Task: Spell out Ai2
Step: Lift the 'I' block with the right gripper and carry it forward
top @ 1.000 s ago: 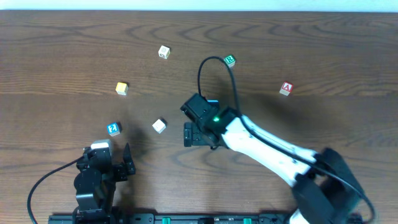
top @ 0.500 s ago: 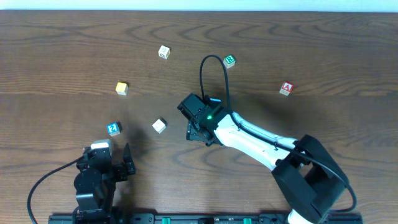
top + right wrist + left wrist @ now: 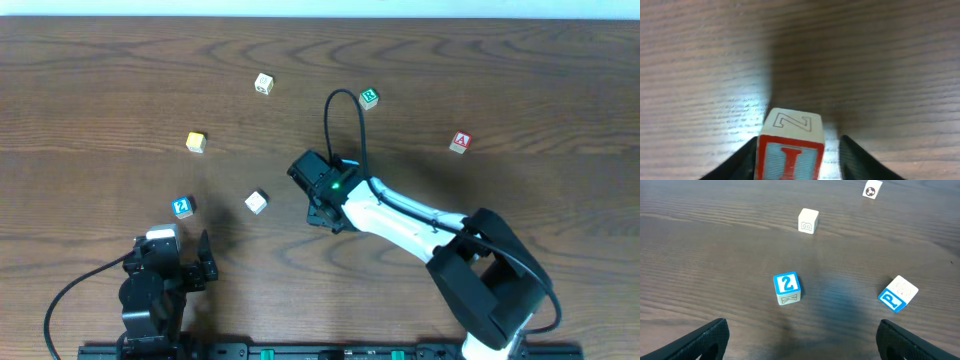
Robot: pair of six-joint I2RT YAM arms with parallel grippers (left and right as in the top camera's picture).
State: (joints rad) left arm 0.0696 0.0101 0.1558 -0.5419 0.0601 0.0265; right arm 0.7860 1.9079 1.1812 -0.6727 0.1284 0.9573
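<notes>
**Overhead.** The right gripper (image 3: 322, 212) is being held low over the table (image 3: 560, 80), well to the right of the "2" cube (image 3: 182, 207). The "I" cube (image 3: 790, 147) is being hidden beneath it. The "A" cube (image 3: 460, 142) is lying farther right of the "2" cube again, toward the far edge. The left gripper (image 3: 185, 248) is being kept just on the near side of the "2" cube, so that cube is judged the left arm's to fetch. Against the earlier overhead pictures, the right arm's elbow is being seen swung leftward, while its gripper head has scarcely shifted. No cube has moved.

**Left wrist.** The "2" cube (image 3: 786, 287) is being seen straight ahead, beyond the fingers (image 3: 707, 340), which are spread fully and holding nothing. A blue "P" cube (image 3: 897, 294) is lying to its right.

**Right wrist.** The "I" cube is being straddled squarely, its sides parallel to the fingers (image 3: 852, 160). One finger is lying at its edge, though contact cannot be told. A strip of table is being left showing before the other finger. The fingers are partly drawn in but not yet pinching, so only further closing is judged necessary.
</notes>
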